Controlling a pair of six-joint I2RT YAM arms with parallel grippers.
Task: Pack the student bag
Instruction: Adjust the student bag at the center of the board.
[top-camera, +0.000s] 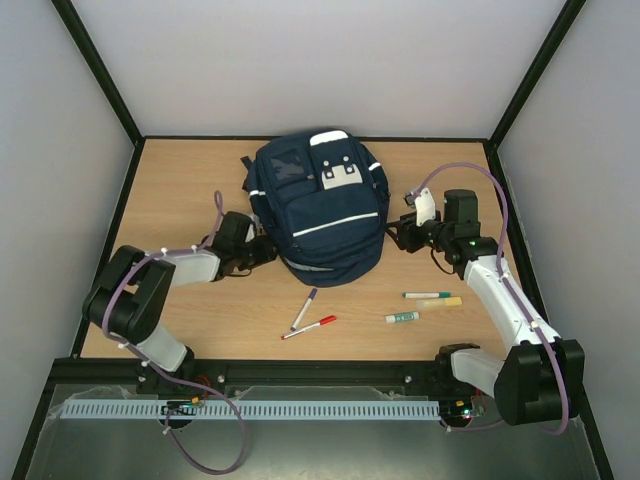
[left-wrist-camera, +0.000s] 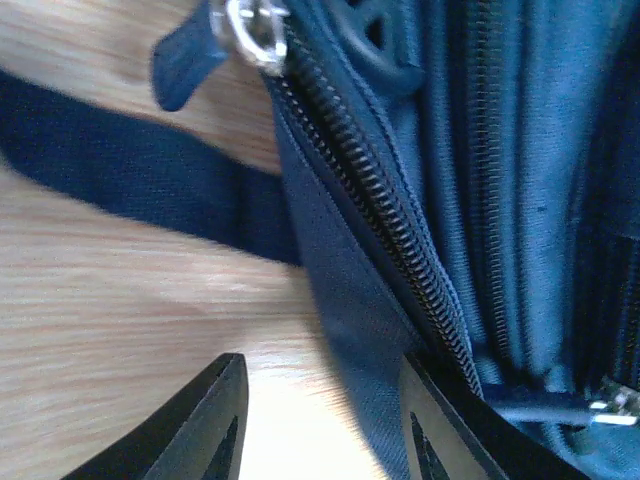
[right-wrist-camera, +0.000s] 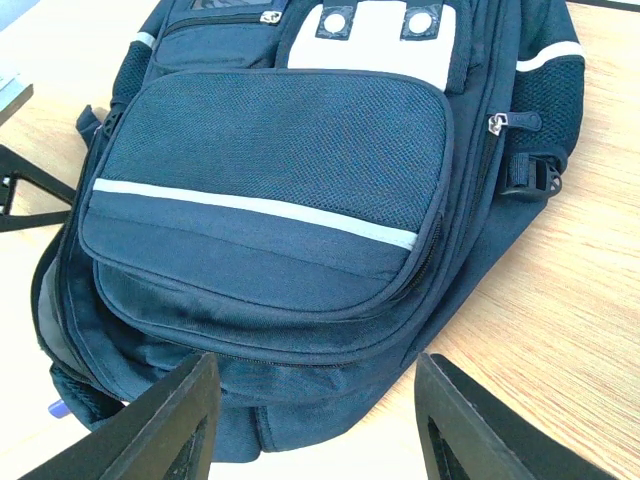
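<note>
Lying near student bag (top-camera: 318, 215): purple marker (top-camera: 304, 308), red marker (top-camera: 309, 327).

The zipper pull (left-wrist-camera: 250, 25) is blurred and clipped by the top edge. The student bag (right-wrist-camera: 270, 200) is cropped at the top in the right wrist view. Overhead, the left end effector (top-camera: 268, 250) fingertips are lost against the student bag. Markings on the purple pen (top-camera: 304, 308) cannot be resolved.

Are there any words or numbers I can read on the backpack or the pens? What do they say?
No text can be read anywhere in these pictures.
student bag: no letters show, not even on its white patch.
green-capped marker and white tube: any print is too small to read.
red pen and purple pen: no writing visible.
</note>
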